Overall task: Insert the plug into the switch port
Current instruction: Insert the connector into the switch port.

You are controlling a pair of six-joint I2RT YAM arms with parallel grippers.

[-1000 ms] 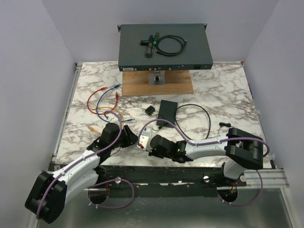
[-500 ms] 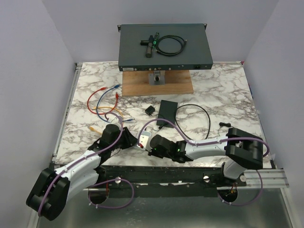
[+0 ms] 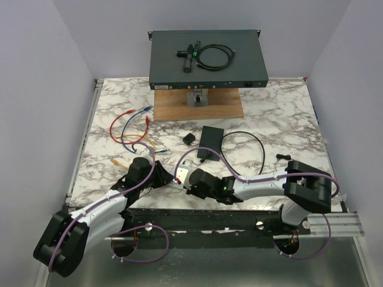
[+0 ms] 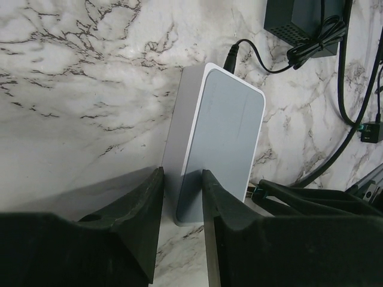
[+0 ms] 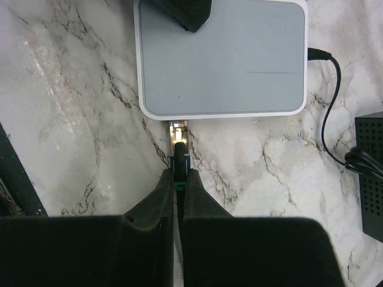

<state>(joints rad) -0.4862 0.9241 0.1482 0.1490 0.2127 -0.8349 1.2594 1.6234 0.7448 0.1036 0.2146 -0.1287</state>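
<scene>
Plug (image 5: 179,140), clear with a teal boot, sits just past the fingertips of the right gripper (image 5: 179,173), its nose at the edge of the switch (image 5: 221,57).

On the left, the left gripper (image 4: 181,185) straddles one short end of the switch. One finger lies beside the grey side wall and the other overlaps the pale top face. Whether it truly grips the box I cannot tell.

At the switch's end farthest from those fingers a black lead (image 4: 251,54) is plugged in, and beyond it lies a black adapter (image 4: 299,21) on the marble table (image 4: 78,78).

To the right, the right gripper is clenched on the plug. The plug's long axis runs in line with the fingers, and its tip points straight ahead of them into the switch's long side. How deep it sits cannot be seen
</scene>
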